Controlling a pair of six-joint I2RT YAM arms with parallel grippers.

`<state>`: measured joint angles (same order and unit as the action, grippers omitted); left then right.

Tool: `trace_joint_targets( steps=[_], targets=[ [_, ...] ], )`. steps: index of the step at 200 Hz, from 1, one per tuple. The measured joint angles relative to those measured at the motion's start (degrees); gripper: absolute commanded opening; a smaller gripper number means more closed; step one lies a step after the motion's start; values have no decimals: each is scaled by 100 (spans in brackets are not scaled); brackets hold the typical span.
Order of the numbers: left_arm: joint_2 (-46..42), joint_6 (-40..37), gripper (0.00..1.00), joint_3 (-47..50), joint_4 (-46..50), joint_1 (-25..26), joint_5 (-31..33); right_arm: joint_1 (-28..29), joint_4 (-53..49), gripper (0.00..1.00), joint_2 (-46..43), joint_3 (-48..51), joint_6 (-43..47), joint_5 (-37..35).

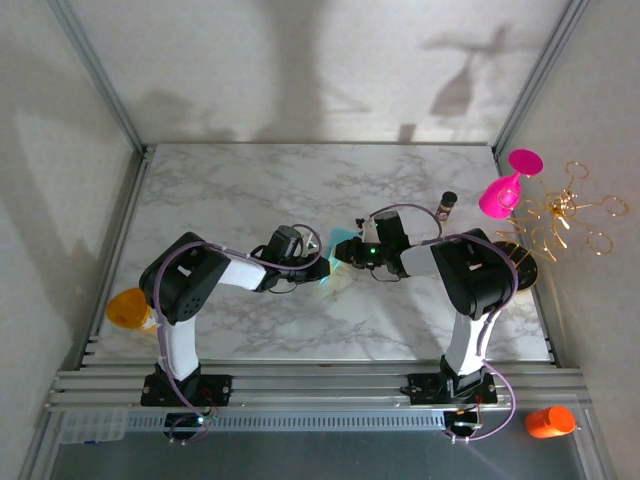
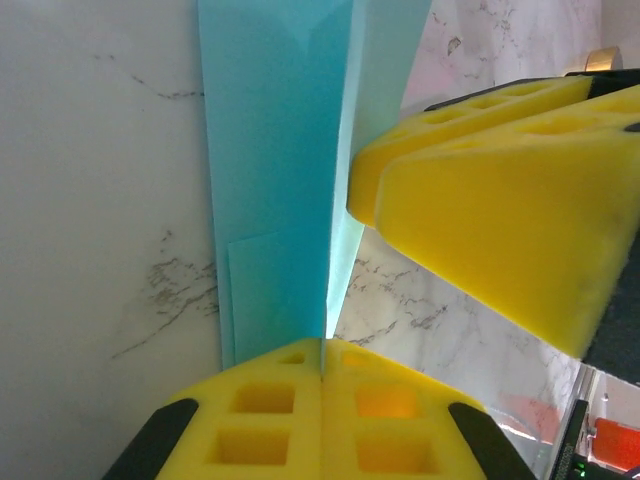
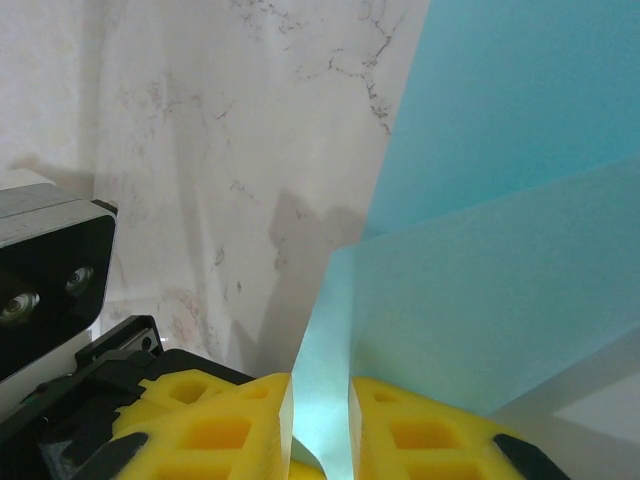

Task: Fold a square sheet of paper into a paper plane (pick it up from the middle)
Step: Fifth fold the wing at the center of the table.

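Note:
The teal-blue sheet of paper (image 1: 342, 243) hangs just above the marble at mid-table, folded into long layers with an upright ridge (image 2: 270, 150). Whether it has the pointed shape of a paper plane I cannot tell. My left gripper (image 1: 322, 268) comes from the left, its yellow pads pressed together on the ridge's near end (image 2: 322, 345). My right gripper (image 1: 347, 255) meets it from the right. Its pads stand slightly apart, and a bowed fold of the paper (image 3: 500, 200) fills the gap (image 3: 320, 385). The right gripper's fingers (image 2: 480, 170) press against the paper's right side.
A pink goblet (image 1: 505, 190) and a gold wire stand (image 1: 565, 215) are at the right edge, with a small dark bottle (image 1: 447, 203) nearby. An orange object (image 1: 128, 308) lies at the left edge. Another orange one (image 1: 550, 421) lies on the front rail.

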<state>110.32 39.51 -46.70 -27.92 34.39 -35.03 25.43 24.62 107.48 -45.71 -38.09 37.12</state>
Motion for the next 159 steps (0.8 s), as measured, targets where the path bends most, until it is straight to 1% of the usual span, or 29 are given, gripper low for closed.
trace_joint_targets(
  steps=[159],
  targets=[
    [-2,0,12,-2,-11,0,-42,28,-341,23,111,-186,68,-109]
  ],
)
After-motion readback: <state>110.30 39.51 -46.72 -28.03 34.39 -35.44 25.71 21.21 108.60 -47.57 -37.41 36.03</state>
